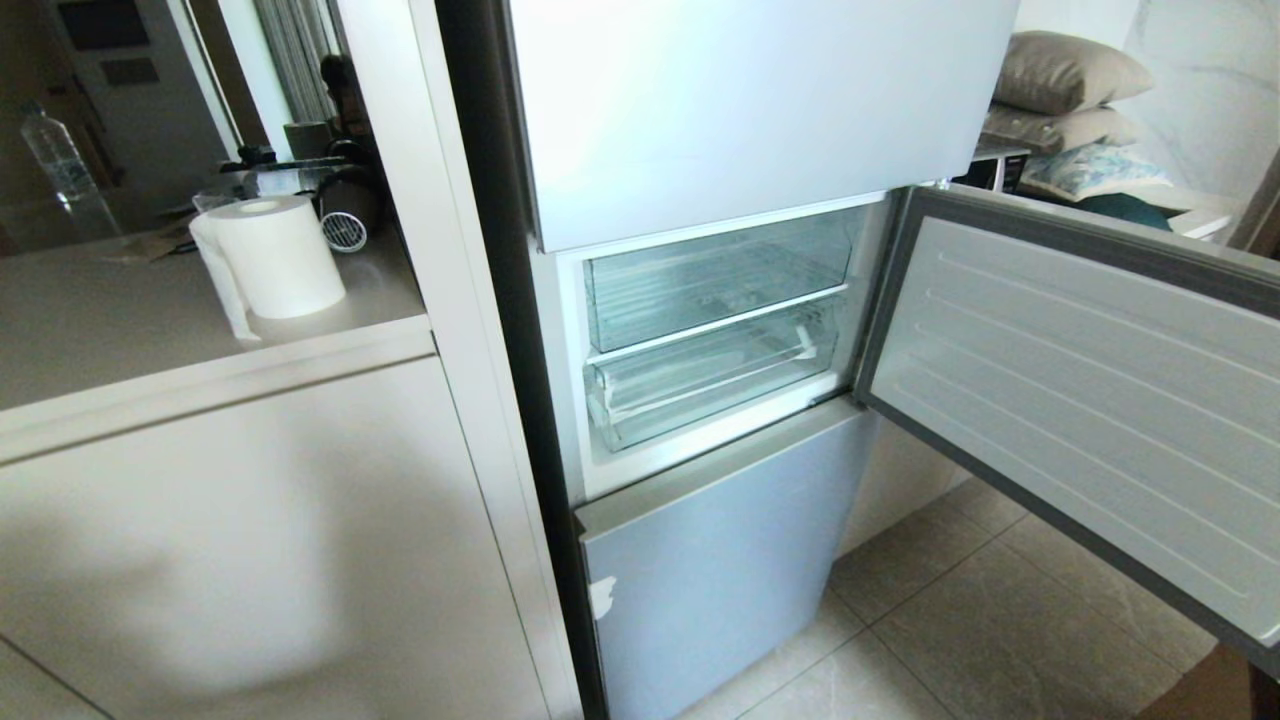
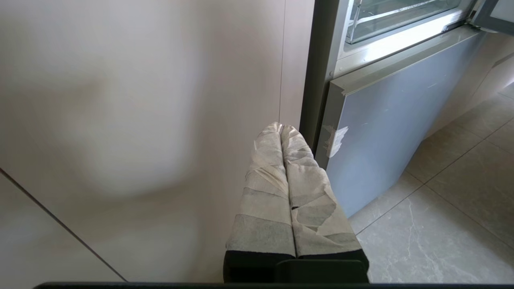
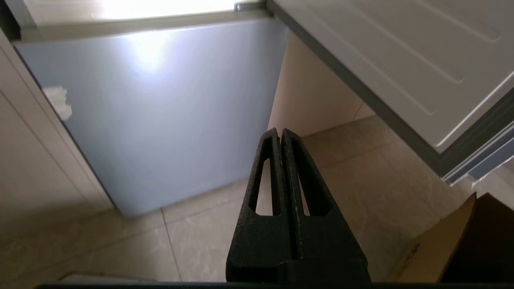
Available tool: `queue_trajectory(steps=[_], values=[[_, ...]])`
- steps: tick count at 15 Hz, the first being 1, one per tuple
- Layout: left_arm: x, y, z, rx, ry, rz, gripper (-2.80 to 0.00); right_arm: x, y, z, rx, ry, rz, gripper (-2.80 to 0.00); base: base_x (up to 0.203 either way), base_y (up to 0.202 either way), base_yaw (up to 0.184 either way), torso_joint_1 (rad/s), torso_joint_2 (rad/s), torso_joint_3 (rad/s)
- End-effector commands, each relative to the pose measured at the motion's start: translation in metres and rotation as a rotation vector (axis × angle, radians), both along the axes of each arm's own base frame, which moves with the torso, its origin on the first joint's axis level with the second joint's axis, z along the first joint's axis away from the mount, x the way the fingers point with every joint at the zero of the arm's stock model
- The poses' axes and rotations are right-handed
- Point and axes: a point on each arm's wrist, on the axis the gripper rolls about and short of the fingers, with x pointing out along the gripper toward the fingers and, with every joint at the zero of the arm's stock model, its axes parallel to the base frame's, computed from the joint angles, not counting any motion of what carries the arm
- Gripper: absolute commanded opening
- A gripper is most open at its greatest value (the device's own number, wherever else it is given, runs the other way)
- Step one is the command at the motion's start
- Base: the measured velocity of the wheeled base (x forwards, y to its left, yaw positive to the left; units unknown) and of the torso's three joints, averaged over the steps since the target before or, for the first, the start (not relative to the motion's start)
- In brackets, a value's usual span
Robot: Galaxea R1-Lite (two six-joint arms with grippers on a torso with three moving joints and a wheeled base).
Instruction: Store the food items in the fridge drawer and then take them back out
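You see the fridge drawer (image 1: 715, 375) pushed in and seemingly empty, door open; no food item shows anywhere. Left gripper (image 2: 282, 127) and right gripper (image 3: 280, 132) hang low, fingers pressed together, holding nothing; the task looks finished or unstarted.

Home kitchen: fridge (image 1: 720, 120), counter (image 1: 150, 330).

The grey-framed white fridge door (image 1: 1080, 400) stood swung wide, leaving the compartment front unobstructed. Inside, the shallow clear plastic fridge drawer (image 1: 715, 375) and the taller clear plastic drawer (image 1: 720, 280) above it were both pushed in, their fronts closing the cavity. The closed pale-blue lower freezer door (image 1: 715, 560) blocked below. The beige cabinet panel (image 1: 250, 560) walled the left side. Pale tiled floor (image 1: 1000, 630) lay open beneath the swung door.
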Motion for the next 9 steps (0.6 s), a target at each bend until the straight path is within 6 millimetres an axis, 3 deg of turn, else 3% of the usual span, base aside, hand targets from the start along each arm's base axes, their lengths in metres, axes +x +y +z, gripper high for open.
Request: queue_trajectory(steps=[1,7,9], values=[[0.0,0.0,0.0,0.0,0.0,0.0,-2.8,-0.001,0.0,-0.001,0.006,-0.016,-0.004,-2.8,0.0,0.0,0.0,0.0,0.0,0.0],[0.0,0.0,0.0,0.073,-0.008,-0.006,-2.8,-0.001,0.0,-0.001,0.072,-0.017,-0.016,-2.8,0.0,0.0,0.0,0.0,0.0,0.0],[-0.005,-0.001,0.022,0.095,-0.105,-0.042,-2.8,-0.001,0.0,-0.001,0.084,-0.017,-0.025,-2.8,0.0,0.0,0.0,0.0,0.0,0.0]])
